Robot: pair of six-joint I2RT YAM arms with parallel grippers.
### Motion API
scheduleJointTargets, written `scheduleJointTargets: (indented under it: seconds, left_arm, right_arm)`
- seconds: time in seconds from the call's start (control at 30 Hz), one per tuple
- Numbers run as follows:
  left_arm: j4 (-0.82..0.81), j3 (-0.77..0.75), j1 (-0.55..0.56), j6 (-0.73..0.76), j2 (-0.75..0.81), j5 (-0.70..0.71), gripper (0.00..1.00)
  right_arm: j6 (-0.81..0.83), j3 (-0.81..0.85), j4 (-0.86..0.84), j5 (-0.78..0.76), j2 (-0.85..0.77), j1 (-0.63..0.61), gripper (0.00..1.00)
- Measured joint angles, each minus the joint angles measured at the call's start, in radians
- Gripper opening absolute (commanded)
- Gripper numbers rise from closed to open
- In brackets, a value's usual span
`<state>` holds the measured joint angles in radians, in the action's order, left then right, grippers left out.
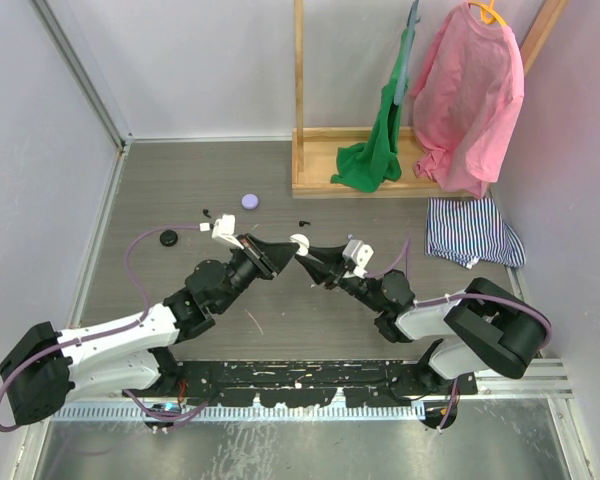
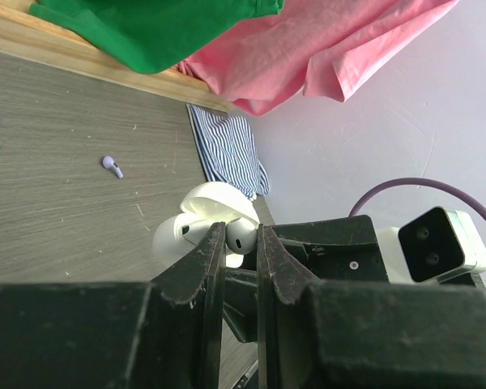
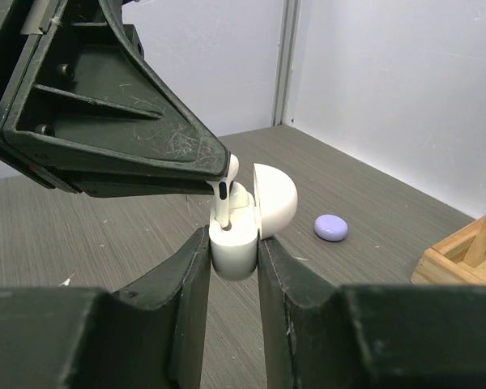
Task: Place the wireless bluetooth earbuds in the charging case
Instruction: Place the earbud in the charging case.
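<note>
Above the table's middle, my right gripper (image 3: 233,253) is shut on the base of a white charging case (image 3: 233,247) whose lid (image 3: 275,201) stands open. My left gripper (image 2: 241,243) is shut on a white earbud (image 2: 241,237). The earbud's stem (image 3: 223,203) points down into a socket of the case. A second white earbud (image 3: 245,197) sits in the case beside it. In the top view the two grippers meet tip to tip at the case (image 1: 300,243). A lilac earbud (image 2: 112,165) lies loose on the table.
A lilac puck case (image 1: 250,200) and a black puck case (image 1: 168,238) lie farther back, with small black earbuds (image 1: 208,213) near them. A wooden rack (image 1: 325,185) at the back right carries a green garment (image 1: 375,150) and a pink shirt (image 1: 470,90). A striped cloth (image 1: 470,230) lies beside it.
</note>
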<state>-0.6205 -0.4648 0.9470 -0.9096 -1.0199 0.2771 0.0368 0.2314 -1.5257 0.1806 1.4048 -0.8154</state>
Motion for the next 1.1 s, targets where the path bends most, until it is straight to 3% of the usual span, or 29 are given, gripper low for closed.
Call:
scheduleJointTargets:
  seconds: [0.63, 1.1]
  left_arm:
    - [0.043, 0.002, 0.002, -0.027, 0.011, 0.026, 0.27]
    - [0.09, 0.002, 0.002, -0.043, 0.026, 0.032, 0.45]
  right_arm:
    - [0.0, -0.001, 0.0, -0.006, 0.0, -0.001, 0.02]
    - [-0.001, -0.008, 0.0, -0.019, 0.0, -0.001, 0.02]
